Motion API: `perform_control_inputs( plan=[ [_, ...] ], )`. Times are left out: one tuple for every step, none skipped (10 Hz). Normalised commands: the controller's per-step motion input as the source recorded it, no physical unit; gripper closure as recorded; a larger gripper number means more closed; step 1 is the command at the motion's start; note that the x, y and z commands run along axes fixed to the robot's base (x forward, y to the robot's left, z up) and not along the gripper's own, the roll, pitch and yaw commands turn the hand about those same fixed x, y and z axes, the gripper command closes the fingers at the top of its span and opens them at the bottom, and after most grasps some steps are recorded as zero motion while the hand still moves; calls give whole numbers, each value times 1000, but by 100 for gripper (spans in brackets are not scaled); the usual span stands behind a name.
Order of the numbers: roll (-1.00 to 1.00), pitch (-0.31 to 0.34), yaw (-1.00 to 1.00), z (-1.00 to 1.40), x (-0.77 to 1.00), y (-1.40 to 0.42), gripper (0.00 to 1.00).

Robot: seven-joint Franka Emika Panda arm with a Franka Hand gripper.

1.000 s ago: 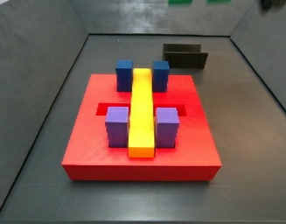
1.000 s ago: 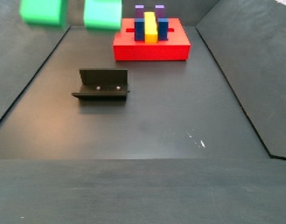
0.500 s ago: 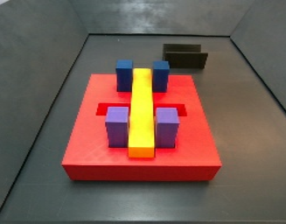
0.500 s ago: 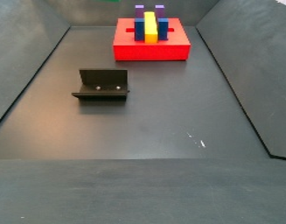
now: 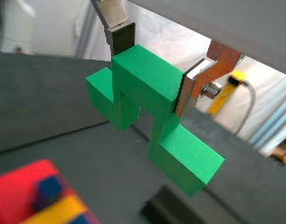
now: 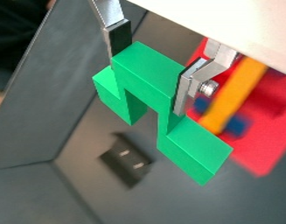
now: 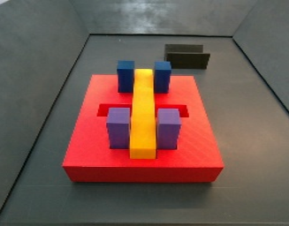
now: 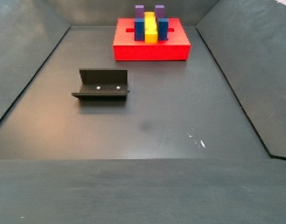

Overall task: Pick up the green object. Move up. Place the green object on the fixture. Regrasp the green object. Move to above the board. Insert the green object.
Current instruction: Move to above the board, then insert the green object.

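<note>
In both wrist views my gripper is shut on the green object, its silver fingers clamping the taller middle while the side arms hang below. It is held high in the air; neither side view shows the gripper or the piece. Far below, a wrist view shows the fixture on the dark floor and the red board off to one side. Both side views show the board with blue and purple blocks and a yellow bar, and the dark fixture.
Grey walls enclose the dark floor. A small white scuff marks the floor near the right wall. A yellow cable end shows beyond the enclosure.
One second ago the green piece showed at the top edge of a side view; it has since risen out of that view. Board and fixture have not moved.
</note>
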Motion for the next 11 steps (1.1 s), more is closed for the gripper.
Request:
perform_control_inputs(
  plan=[
    [-1000, 161, -18, 100, -509, -554, 100],
    [-1000, 156, -8, 46, -274, -254, 100],
    [-1000, 145, 3, 21, -136, -91, 100],
    [-1000, 130, 12, 19, -107, -29, 100],
    [-1000, 110, 16, 4, -84, 10, 100],
    [-951, 81, 19, 6, -73, 21, 100],
    [-729, 41, 15, 6, -60, 29, 100],
    [-447, 3, 9, -2, -57, 22, 100],
    [-294, -15, 2, 3, -44, 16, 100],
    [-13, 0, 0, -160, 91, 0, 100],
    [0, 0, 0, -254, 129, -6, 100]
  ],
)
